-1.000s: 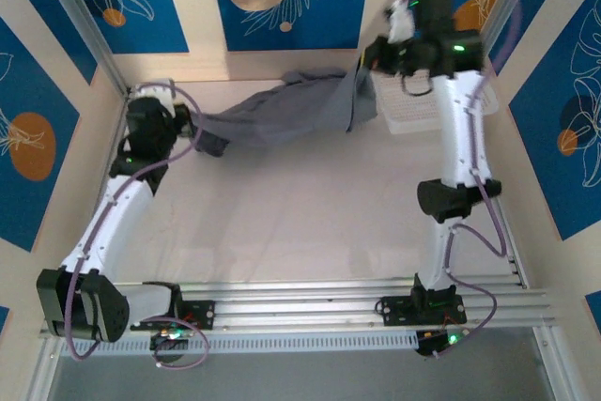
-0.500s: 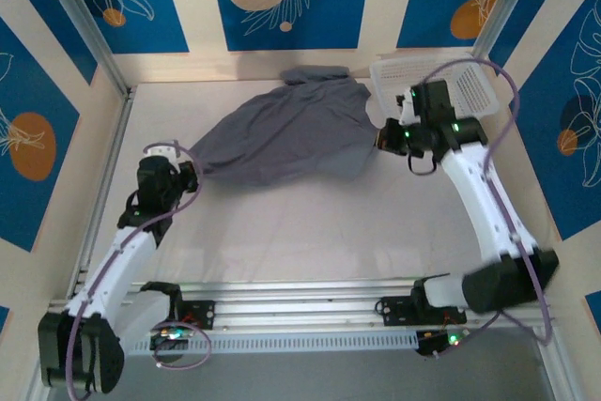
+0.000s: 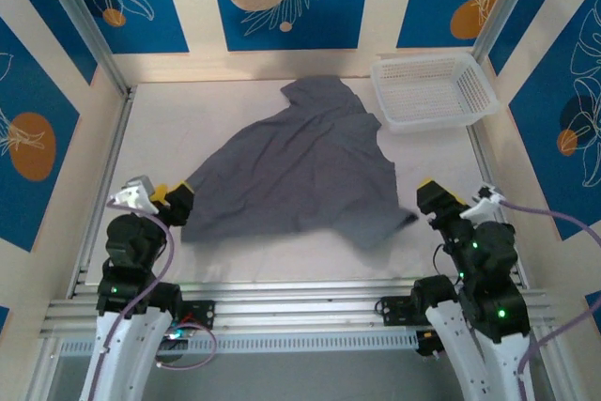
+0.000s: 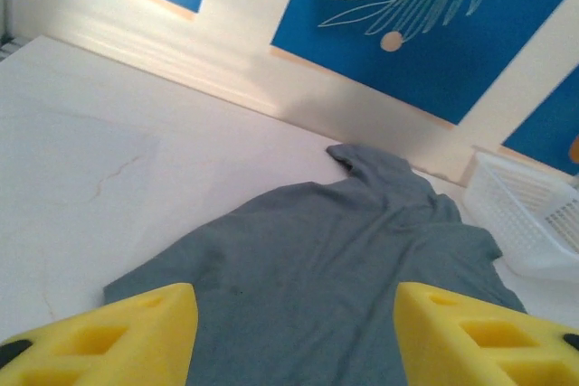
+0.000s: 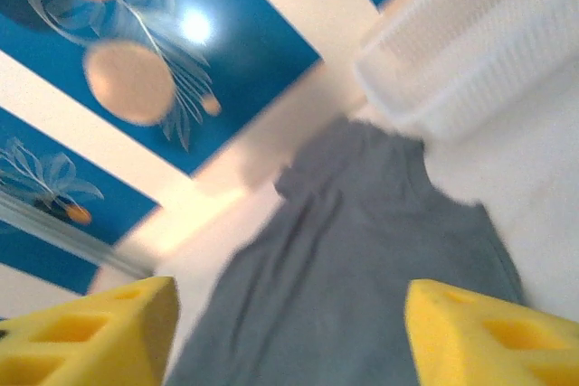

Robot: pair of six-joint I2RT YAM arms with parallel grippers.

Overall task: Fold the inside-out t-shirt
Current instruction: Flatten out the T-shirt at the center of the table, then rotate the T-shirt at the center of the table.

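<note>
The dark grey t-shirt (image 3: 300,171) lies spread on the table (image 3: 282,255). The left gripper (image 4: 294,332) and right gripper (image 5: 289,332) stand open, empty, at its near corners. A white mesh basket (image 3: 427,121) sits just beside its far-right edge.

The inside-out t-shirt (image 3: 300,171) lies spread out, with creases, across the centre of the counter (image 3: 160,129). One narrow end reaches toward 12 o'clock. The white mesh basket (image 3: 427,122) stands upright at 1 o'clock, just beside the cloth. The left hand (image 3: 174,201) sits at 8 o'clock, at the shirt's near-left corner. The right hand (image 3: 434,196) sits at 4 o'clock, just beside the near-right corner.
</note>
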